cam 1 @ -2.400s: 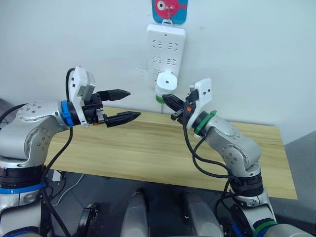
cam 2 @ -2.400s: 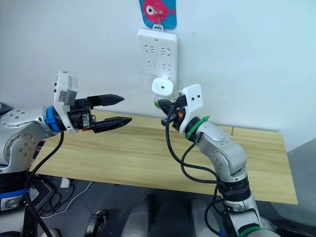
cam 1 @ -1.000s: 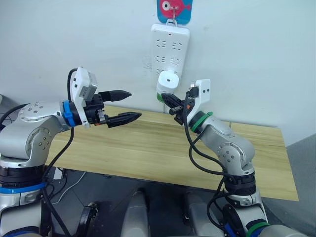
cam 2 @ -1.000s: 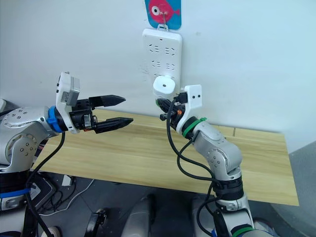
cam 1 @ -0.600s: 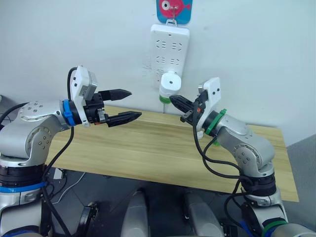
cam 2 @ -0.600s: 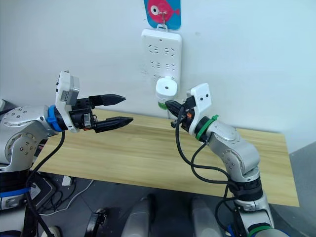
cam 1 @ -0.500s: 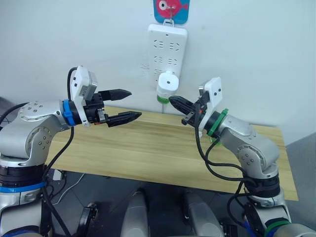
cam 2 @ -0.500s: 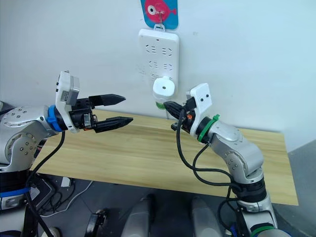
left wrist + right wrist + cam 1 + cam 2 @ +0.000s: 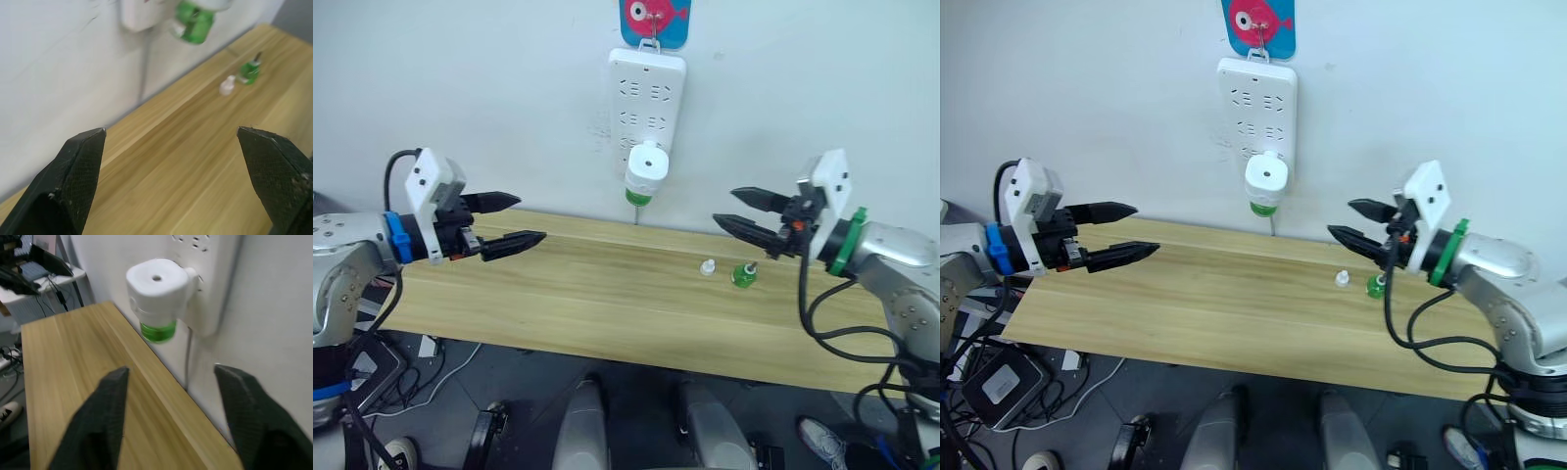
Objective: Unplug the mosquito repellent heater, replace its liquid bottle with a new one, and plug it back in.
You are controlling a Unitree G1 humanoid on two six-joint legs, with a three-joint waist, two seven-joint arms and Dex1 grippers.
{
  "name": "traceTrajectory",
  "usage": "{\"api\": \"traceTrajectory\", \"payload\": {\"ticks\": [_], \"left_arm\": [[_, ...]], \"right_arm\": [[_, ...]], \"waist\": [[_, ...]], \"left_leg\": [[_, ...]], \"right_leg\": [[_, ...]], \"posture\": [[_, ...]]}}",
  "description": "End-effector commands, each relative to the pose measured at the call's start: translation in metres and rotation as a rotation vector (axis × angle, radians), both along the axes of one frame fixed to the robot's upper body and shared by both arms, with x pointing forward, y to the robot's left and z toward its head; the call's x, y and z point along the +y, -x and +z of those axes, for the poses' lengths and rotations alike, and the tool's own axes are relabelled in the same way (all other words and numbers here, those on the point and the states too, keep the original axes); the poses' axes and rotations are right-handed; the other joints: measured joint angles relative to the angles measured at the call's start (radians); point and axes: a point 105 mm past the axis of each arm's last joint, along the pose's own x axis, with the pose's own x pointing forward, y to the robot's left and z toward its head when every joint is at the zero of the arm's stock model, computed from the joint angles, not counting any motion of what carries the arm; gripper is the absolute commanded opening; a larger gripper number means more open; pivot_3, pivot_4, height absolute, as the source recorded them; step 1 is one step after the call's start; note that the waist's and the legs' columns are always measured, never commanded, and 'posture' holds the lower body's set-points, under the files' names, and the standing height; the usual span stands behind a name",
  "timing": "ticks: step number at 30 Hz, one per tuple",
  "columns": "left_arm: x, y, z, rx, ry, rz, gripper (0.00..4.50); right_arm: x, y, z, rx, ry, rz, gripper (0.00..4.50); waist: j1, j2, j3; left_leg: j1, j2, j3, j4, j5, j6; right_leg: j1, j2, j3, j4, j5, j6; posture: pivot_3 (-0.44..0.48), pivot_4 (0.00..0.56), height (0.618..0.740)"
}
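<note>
Long white multi-socket power strip [image 9: 647,93] hangs on the wall above the back edge of the pale wooden worktop [image 9: 607,304], under a blue card w/ a red fish [image 9: 655,20]. Small white rounded plug-in mosquito repellent heater [image 9: 646,164] sits plugged into the strip's lowest sockets, green translucent bottle [image 9: 639,195] fitted under it, hanging just above the back edge. Thin cord drops from the strip behind the worktop.

On the worktop, toward the right end & nearer the back edge than the front: small white screw cap [image 9: 707,266] and, just beside it to the right, a small round green capless bottle w/ thin wick stem [image 9: 742,274], upright, not touching.

Left gripper [image 9: 505,222] hovers over the left end, arm stretched level, fingers pointing toward the centre, spread wide, nothing held. Right gripper [image 9: 744,211] hovers over the right end, level, fingers aimed left toward the heater, about half open & empty; its lower finger sits just above the capless bottle.

Middle of the worktop & front edge bare; wide gap betw. both grippers and the heater
</note>
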Motion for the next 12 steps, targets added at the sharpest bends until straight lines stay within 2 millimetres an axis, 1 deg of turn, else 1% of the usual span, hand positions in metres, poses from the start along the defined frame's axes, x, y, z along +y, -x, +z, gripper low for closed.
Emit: {"api": "traceTrajectory", "payload": {"ticks": [1, 2, 7, 12], "left_arm": [[0.011, 0.001, 0.013, -0.077, -0.035, 0.031, 4.50], [0.011, 0.000, 0.013, -0.085, -0.035, 0.033, 4.50], [0.010, -0.003, 0.011, -0.096, -0.032, 0.025, 4.50], [0.011, -0.009, 0.009, -0.117, -0.064, 0.027, 4.50]], "right_arm": [[-0.015, 0.001, 0.012, -0.060, 0.009, -0.013, 4.43], [-0.019, -0.001, 0.014, -0.068, 0.010, -0.028, 4.49], [-0.034, -0.008, 0.017, -0.104, 0.028, -0.089, 4.49], [-0.037, -0.009, 0.014, -0.093, 0.042, -0.096, 4.49]], "waist": [[0.000, 0.000, 0.000], [0.000, 0.000, 0.000], [0.001, 0.000, 0.000], [0.000, 0.000, 0.000]], "left_leg": [[0.000, 0.000, 0.000, 0.000, 0.000, 0.000], [0.000, 0.000, 0.000, 0.000, 0.000, 0.000], [0.000, 0.000, 0.000, 0.000, 0.000, 0.000], [0.000, 0.000, 0.000, 0.000, 0.000, 0.000]], "right_leg": [[0.000, 0.000, 0.000, 0.000, 0.000, 0.000], [0.000, 0.000, 0.000, 0.000, 0.000, 0.000], [0.000, 0.000, 0.000, 0.000, 0.000, 0.000], [0.000, 0.000, 0.000, 0.000, 0.000, 0.000]], "posture": [[0.040, 0.225, 0.740], [0.040, 0.225, 0.740], [0.029, 0.222, 0.740], [0.016, 0.222, 0.740]]}}
